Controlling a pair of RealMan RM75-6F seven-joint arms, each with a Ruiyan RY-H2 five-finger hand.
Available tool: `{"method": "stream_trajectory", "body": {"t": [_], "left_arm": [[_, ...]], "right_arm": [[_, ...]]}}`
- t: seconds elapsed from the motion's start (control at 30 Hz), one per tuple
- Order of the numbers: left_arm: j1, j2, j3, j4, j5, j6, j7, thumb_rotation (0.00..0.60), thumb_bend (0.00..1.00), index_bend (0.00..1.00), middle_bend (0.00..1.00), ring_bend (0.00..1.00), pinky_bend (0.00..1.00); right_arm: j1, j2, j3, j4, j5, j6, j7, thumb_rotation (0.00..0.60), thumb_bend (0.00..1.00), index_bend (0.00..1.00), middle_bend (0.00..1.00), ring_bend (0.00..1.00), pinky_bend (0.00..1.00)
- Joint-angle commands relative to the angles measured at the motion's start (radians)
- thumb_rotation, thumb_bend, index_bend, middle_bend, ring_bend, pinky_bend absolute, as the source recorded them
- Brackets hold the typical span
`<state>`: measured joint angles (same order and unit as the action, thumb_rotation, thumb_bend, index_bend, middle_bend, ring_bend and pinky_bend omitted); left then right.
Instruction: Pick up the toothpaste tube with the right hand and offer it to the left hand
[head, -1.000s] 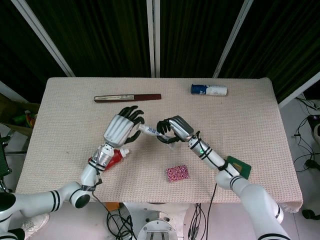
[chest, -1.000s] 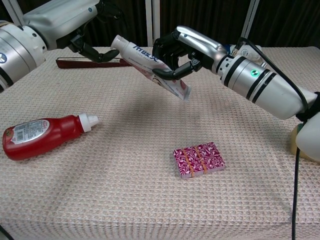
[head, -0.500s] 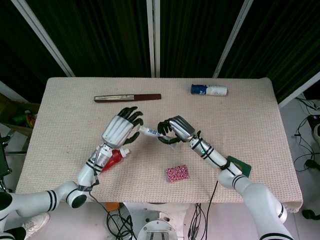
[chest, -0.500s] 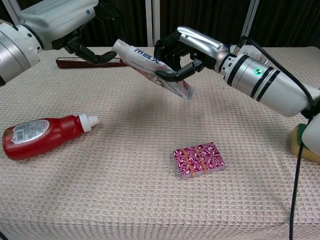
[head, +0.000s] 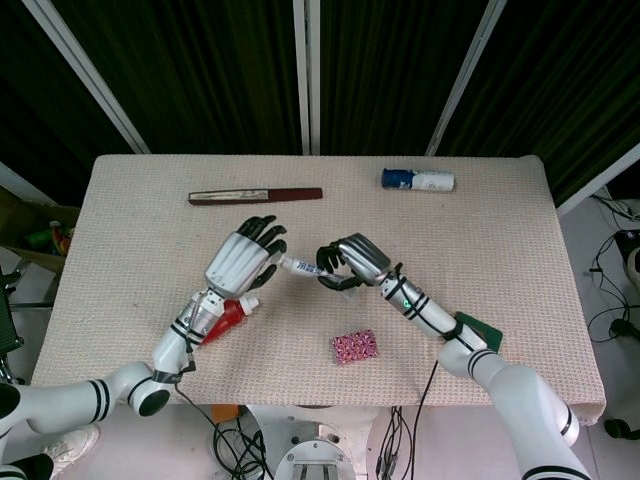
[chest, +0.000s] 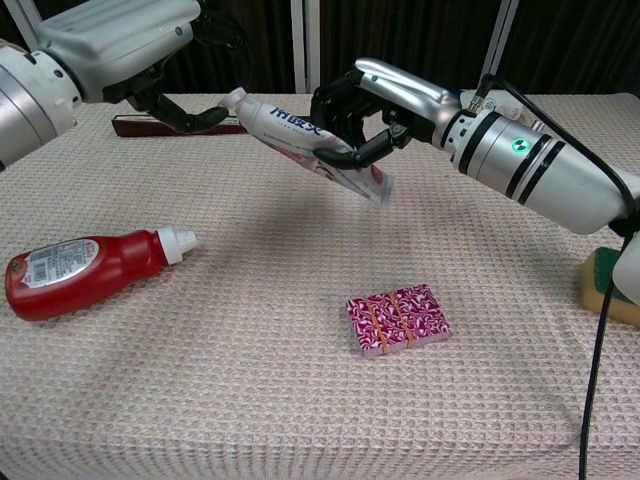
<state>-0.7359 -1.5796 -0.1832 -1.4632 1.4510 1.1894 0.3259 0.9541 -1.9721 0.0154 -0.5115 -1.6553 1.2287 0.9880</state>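
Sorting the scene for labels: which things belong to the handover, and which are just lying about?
In the job: toothpaste tube, right hand, left hand.

Lying about: red bottle, patterned packet, brown case, blue-white can, green sponge.

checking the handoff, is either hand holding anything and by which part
The right hand grips the toothpaste tube around its middle; the left hand holds nothing.

The counter (head: 140, 215), wearing a bumpy beige cloth, is holding a red bottle (chest: 85, 273), a pink patterned pack (chest: 398, 320), a long dark red stick (head: 255, 196), a blue-and-white can (head: 418, 180) and a green sponge (head: 480, 333).
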Motion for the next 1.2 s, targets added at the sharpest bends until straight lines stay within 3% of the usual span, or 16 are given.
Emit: {"method": "stream_trajectory", "body": {"t": [0.03, 0.6, 0.83, 1.07, 1.2], "left_arm": [[-0.004, 0.008, 0.004, -0.002, 0.008, -0.005, 0.006, 0.586, 0.55, 0.55, 0.27, 0.15, 0.23], [-0.019, 0.035, 0.003, -0.023, 0.016, -0.023, 0.027, 0.589, 0.55, 0.53, 0.27, 0.15, 0.23], [-0.025, 0.038, 0.001, -0.03, 0.004, -0.038, 0.033, 0.584, 0.56, 0.37, 0.25, 0.15, 0.23], [-0.022, 0.047, 0.0, -0.042, -0.013, -0.043, 0.045, 0.567, 0.55, 0.32, 0.24, 0.15, 0.23], [-0.002, 0.074, -0.002, -0.065, -0.019, -0.017, 0.042, 0.51, 0.55, 0.25, 0.23, 0.15, 0.22]], "right_arm": [[0.0, 0.004, -0.006, -0.003, -0.005, -0.001, -0.005, 0.6, 0.78, 0.98, 0.83, 0.62, 0.69], [0.015, 0.017, -0.019, -0.034, -0.024, -0.008, -0.035, 0.6, 0.78, 0.98, 0.83, 0.62, 0.69], [0.022, 0.016, -0.017, -0.047, -0.025, -0.015, -0.049, 0.6, 0.78, 0.98, 0.83, 0.62, 0.69], [0.02, 0.016, -0.012, -0.049, -0.018, -0.018, -0.056, 0.6, 0.78, 0.98, 0.83, 0.62, 0.69], [0.012, 0.029, -0.016, -0.044, -0.015, -0.03, -0.064, 0.6, 0.78, 0.98, 0.83, 0.62, 0.69]]}}
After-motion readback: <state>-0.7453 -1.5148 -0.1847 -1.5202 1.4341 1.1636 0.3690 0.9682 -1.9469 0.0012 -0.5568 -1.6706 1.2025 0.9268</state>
